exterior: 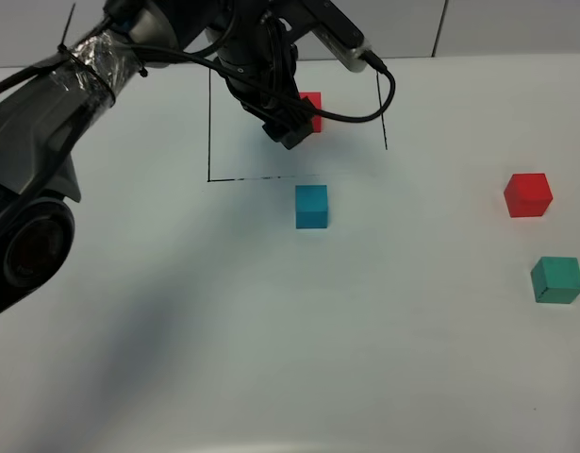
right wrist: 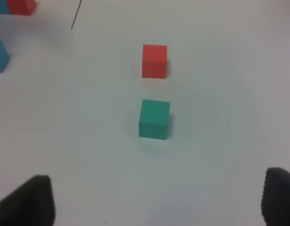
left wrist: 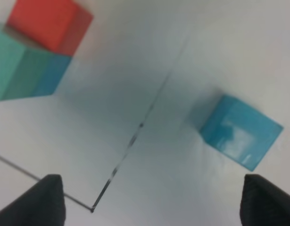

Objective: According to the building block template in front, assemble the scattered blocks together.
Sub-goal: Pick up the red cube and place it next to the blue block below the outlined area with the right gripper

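The template (left wrist: 36, 56) stands at the far middle of the counter (exterior: 271, 359), inside a thin black outline (exterior: 209, 132). In the high view the left arm hides most of it; the left wrist view shows its red, green and blue cubes joined together.

The blue cube (exterior: 311, 207) sits alone just outside the near line of the outline. The red cube (exterior: 527, 194) and the green cube (exterior: 556, 279) lie at the right, well apart from the blue one, with the green one nearer.

The left tool (left wrist: 159, 200) hangs above the outline with its jaws wide and nothing between them. The right tool (right wrist: 154, 200) is wide and empty too, looking down at the red and green cubes.

The cubes seem light and stiff, with flat matte faces, so they should not slip or deform in a grip. The best hold is probably on two opposite side faces, jaws square to them. A hold across the corners could turn the cube. On this smooth counter a light cube may slide if one finger touches it first.
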Controlling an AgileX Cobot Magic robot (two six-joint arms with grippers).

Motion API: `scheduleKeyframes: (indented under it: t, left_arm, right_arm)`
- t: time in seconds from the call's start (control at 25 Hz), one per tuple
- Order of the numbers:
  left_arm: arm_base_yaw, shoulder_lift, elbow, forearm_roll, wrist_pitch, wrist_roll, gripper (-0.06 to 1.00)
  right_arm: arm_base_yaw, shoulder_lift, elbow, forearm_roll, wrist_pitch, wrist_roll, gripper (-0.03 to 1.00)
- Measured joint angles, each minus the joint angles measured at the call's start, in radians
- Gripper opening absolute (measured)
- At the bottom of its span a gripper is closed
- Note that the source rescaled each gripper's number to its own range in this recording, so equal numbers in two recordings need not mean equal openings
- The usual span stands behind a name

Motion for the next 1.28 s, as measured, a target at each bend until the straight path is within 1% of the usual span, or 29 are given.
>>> scheduleKeyframes:
  t: [0.12, 0.36, 0.48, 0.68, 0.88, 1.04, 1.16, 1.28]
  left_arm:
    - [0.014, -0.024, 0.0, 0.022, 0.0, -0.063, 0.91]
    - [0.054, -0.07, 0.001, 0.026, 0.0, -0.149, 0.91]
    - [0.088, -0.094, 0.024, 0.026, 0.0, -0.181, 0.91]
    - [0.165, -0.164, 0.103, 0.027, -0.001, -0.214, 0.91]
    - [0.254, -0.267, 0.231, 0.027, -0.001, -0.238, 0.91]
    - [0.335, -0.393, 0.394, 0.027, -0.002, -0.249, 0.91]
    - [0.396, -0.531, 0.551, 0.013, -0.077, -0.256, 0.91]
    - [0.447, -0.673, 0.69, 0.009, -0.179, -0.272, 0.91]
  right_arm:
    - [0.0, 0.0, 0.0, 0.0, 0.0, 0.0, 0.82]
    - [0.0, 0.0, 0.0, 0.0, 0.0, 0.0, 0.82]
    - [0.0, 0.0, 0.0, 0.0, 0.0, 0.0, 0.82]
    - [0.0, 0.0, 0.0, 0.0, 0.0, 0.004, 0.82]
    - [0.0, 0.0, 0.0, 0.0, 0.0, 0.004, 0.82]
    - [0.0, 0.0, 0.0, 0.0, 0.0, 0.004, 0.82]
    - [0.0, 0.0, 0.0, 0.0, 0.0, 0.004, 0.82]
    - [0.0, 0.0, 0.0, 0.0, 0.0, 0.005, 0.82]
